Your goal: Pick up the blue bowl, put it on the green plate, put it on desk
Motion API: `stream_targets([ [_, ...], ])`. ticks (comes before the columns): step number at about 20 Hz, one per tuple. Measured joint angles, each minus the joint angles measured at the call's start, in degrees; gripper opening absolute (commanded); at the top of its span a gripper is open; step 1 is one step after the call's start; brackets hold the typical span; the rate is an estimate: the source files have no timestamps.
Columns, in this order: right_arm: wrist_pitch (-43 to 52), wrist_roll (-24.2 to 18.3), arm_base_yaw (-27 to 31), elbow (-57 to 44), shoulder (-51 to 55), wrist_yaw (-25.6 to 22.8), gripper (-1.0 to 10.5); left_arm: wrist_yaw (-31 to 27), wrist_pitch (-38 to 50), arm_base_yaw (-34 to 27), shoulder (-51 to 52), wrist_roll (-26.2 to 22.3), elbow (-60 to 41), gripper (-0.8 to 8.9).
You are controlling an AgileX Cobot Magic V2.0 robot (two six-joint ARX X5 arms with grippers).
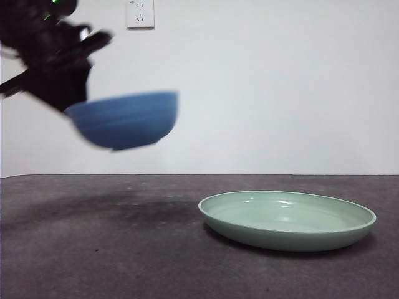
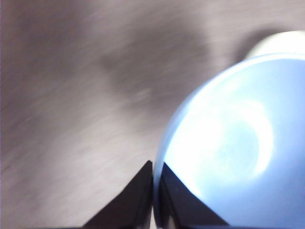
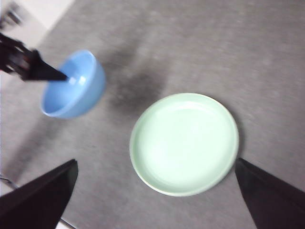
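Note:
My left gripper [image 1: 78, 103] is shut on the rim of the blue bowl [image 1: 124, 118] and holds it in the air above the desk [image 1: 100, 249], to the left of the green plate [image 1: 288, 218]. In the left wrist view one jaw is inside the blue bowl [image 2: 238, 143] and one outside, with the left gripper [image 2: 153, 181] pinching its wall. The green plate [image 3: 185, 142] lies empty on the desk. My right gripper [image 3: 157, 200] is open, high above the plate, and sees the blue bowl [image 3: 74, 86] beside it.
A white wall with a socket [image 1: 139, 14] stands behind the desk. The bowl casts a shadow [image 1: 106, 208] on the desk left of the plate.

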State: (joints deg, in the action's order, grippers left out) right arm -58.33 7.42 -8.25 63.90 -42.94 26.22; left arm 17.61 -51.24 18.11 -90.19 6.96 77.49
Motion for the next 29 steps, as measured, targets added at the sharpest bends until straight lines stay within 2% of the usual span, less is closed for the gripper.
stream_targets([
  [5,-6.2,-2.6,0.0,0.2,2.6,-0.7,5.4,0.0,-3.6,9.4,-9.0,0.7,11.7,0.08],
  [11,-7.9,-2.9,0.0,0.2,3.7,-0.7,5.4,-1.4,-4.8,19.8,-24.8,0.8,24.9,0.08],
  [15,-8.1,-3.0,0.0,0.2,3.8,-0.8,5.4,-6.9,-7.6,24.6,-32.4,-0.7,33.8,0.07],
  [18,-8.1,-3.0,0.0,0.2,3.8,-0.7,5.4,-7.1,-8.0,25.4,-35.7,-1.2,37.7,0.07],
  [29,-8.4,-2.9,0.0,0.2,3.8,-0.7,5.4,-8.8,-6.6,24.7,-37.5,-1.8,38.1,0.07],
])
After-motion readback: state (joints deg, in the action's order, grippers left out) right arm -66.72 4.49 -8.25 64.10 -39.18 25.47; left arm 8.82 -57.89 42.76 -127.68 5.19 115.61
